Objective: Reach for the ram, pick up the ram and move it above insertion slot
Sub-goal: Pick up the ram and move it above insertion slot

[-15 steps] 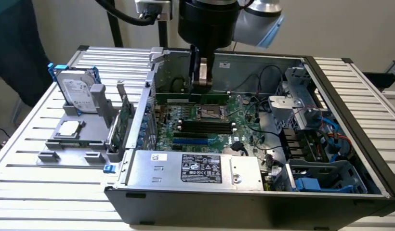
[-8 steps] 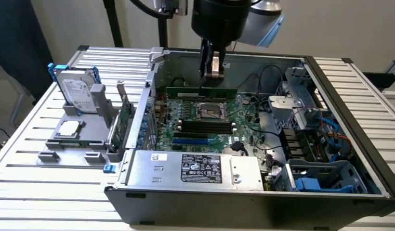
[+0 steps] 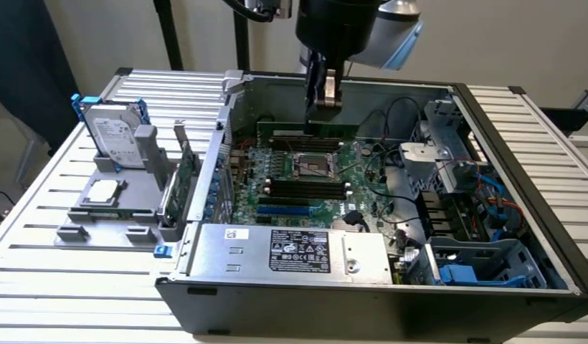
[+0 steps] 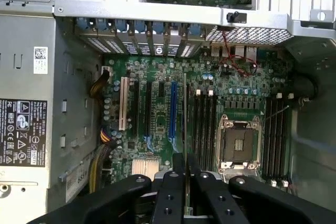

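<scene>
The ram [image 3: 308,130], a long thin green stick, hangs level inside the open computer case above the motherboard [image 3: 304,172]. My gripper [image 3: 325,107] comes down from above and is shut on the stick's top edge. In the wrist view the ram [image 4: 185,114] shows edge-on as a thin line running out from between my black fingers [image 4: 168,198]. It lies beside the row of black memory slots [image 4: 202,124] next to the CPU socket [image 4: 239,145]. The same slots [image 3: 304,190] show in the exterior view on the near side of the socket.
A grey fixture on the exterior view's left holds a silver hard drive [image 3: 117,136], a green expansion card [image 3: 186,179] and a CPU chip [image 3: 102,190]. The power supply [image 3: 294,251] fills the case's near side. Cables and drive bays [image 3: 466,208] crowd the exterior view's right.
</scene>
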You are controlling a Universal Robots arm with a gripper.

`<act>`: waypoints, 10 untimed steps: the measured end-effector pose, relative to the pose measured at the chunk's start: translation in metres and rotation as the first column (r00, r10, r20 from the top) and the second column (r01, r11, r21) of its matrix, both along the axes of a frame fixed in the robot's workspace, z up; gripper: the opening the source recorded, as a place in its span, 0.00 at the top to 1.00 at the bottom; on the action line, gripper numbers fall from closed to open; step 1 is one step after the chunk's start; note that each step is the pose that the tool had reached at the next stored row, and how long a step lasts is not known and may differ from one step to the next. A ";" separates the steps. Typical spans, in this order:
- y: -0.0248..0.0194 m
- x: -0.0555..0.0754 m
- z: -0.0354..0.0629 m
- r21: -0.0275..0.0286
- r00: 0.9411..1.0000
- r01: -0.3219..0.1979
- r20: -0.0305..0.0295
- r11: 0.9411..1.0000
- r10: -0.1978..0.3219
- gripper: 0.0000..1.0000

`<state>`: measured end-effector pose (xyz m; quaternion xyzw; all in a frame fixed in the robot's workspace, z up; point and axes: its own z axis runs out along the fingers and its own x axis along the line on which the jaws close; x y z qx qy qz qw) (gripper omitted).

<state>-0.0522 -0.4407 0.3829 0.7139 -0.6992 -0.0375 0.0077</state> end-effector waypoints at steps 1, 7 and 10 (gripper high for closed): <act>0.0017 0.001 -0.0005 0.000 1.000 0.001 0.000 1.000 -0.001 0.86; 0.0108 0.003 -0.0031 0.000 1.000 0.008 0.000 1.000 -0.008 0.86; 0.0157 0.004 -0.0047 0.000 1.000 0.012 0.000 1.000 -0.012 0.86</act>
